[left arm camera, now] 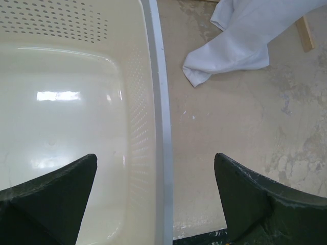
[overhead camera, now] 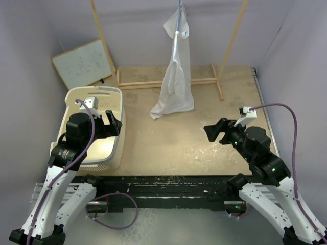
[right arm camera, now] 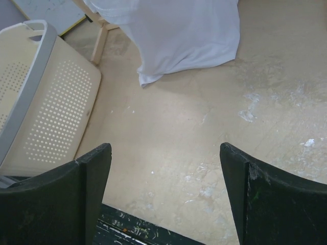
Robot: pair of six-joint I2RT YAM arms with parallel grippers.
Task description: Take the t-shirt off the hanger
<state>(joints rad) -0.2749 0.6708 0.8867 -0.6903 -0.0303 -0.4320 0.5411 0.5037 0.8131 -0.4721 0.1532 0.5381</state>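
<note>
The white t-shirt [overhead camera: 176, 71] hangs from the top of the wooden rack at the back centre, its hem resting on the table. The light-blue hanger [overhead camera: 180, 9] shows only as a thin wire at the shirt's top. The shirt's hem also shows in the left wrist view [left arm camera: 240, 41] and the right wrist view [right arm camera: 173, 35]. My left gripper [overhead camera: 116, 122] is open and empty above the basket's right rim, far from the shirt. My right gripper [overhead camera: 212, 131] is open and empty above the bare table, to the right of and nearer than the shirt.
A cream laundry basket [overhead camera: 116, 148] stands at the left, seen also in the left wrist view [left arm camera: 159, 102] and right wrist view [right arm camera: 30, 66]. The wooden rack [overhead camera: 232, 38] with its base bars stands at the back. A whiteboard [overhead camera: 84, 64] leans on the left wall.
</note>
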